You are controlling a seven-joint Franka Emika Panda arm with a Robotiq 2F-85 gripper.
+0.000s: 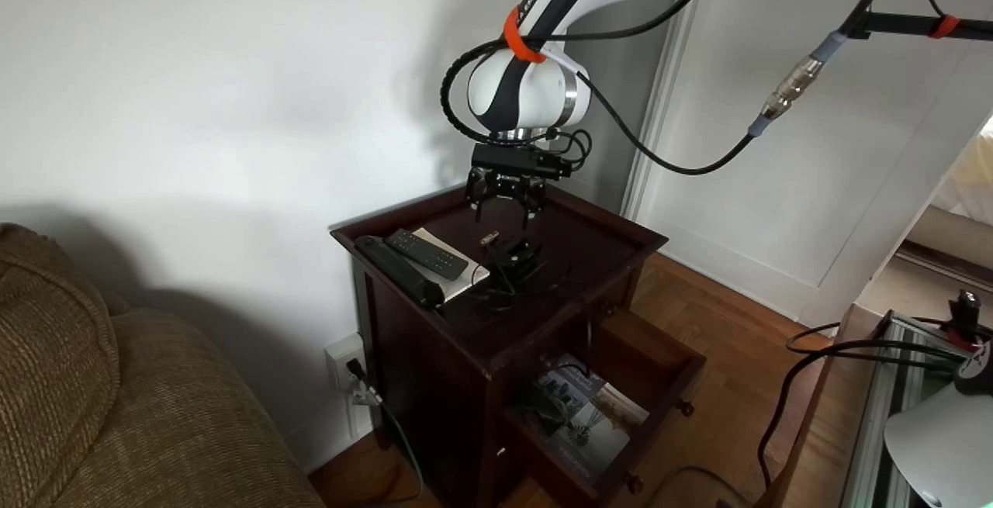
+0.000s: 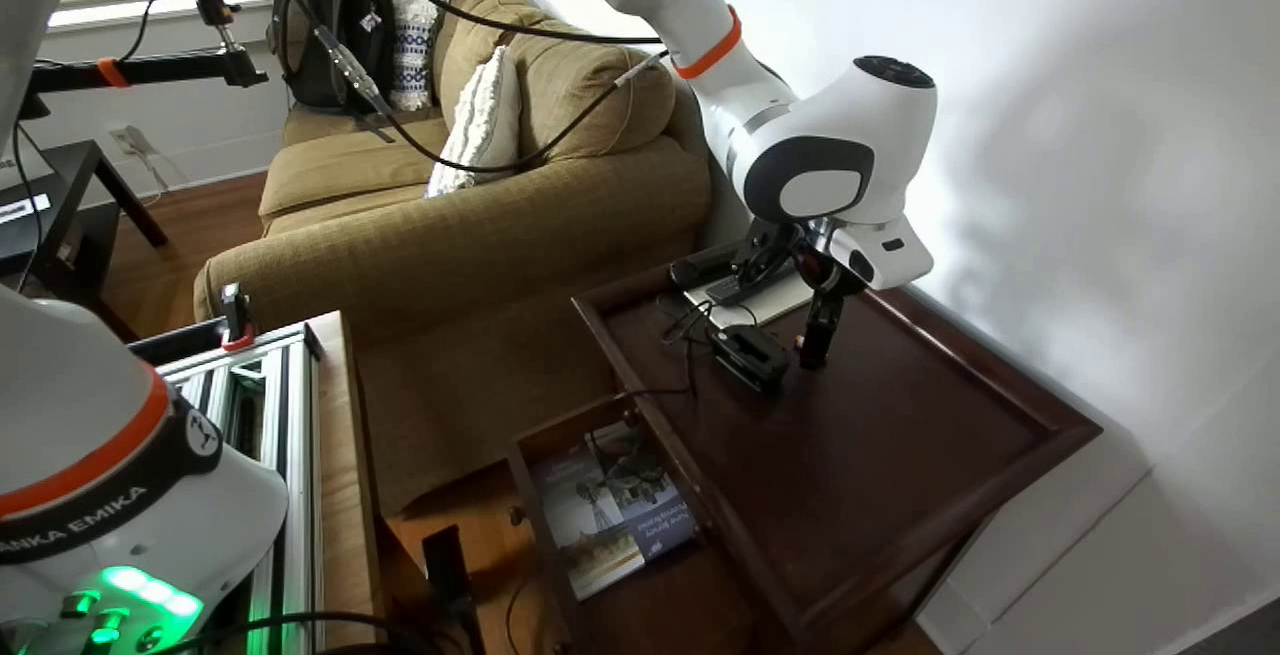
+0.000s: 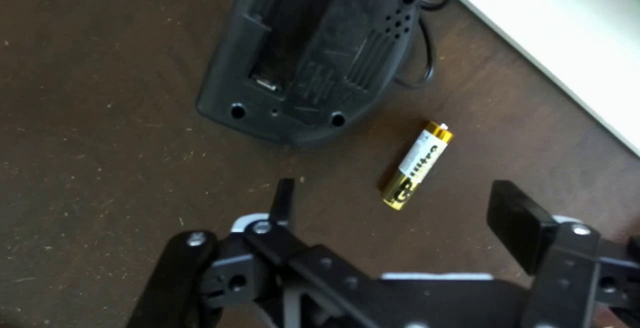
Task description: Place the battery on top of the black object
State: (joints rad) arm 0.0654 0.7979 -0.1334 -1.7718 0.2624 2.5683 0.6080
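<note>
The battery (image 3: 416,165), gold with a white band, lies on the dark wooden top. It shows small in an exterior view (image 1: 489,239) and partly behind a finger in an exterior view (image 2: 799,342). The black object (image 3: 345,62) is a low black device with an open slot, screw holes and a small grille facing up; it sits beside the battery, apart from it, in both exterior views (image 1: 516,254) (image 2: 748,357). My gripper (image 3: 393,192) is open with nothing between its fingers. It hangs above the top (image 1: 502,221), fingers on either side of the battery in the wrist view.
The nightstand has a raised rim (image 1: 621,222). A remote (image 1: 427,254) lies on a white pad (image 1: 469,279), with a long black item (image 1: 399,271) beside it. Thin black cables lie around the device. An open drawer (image 2: 640,575) holds books. A wall stands behind.
</note>
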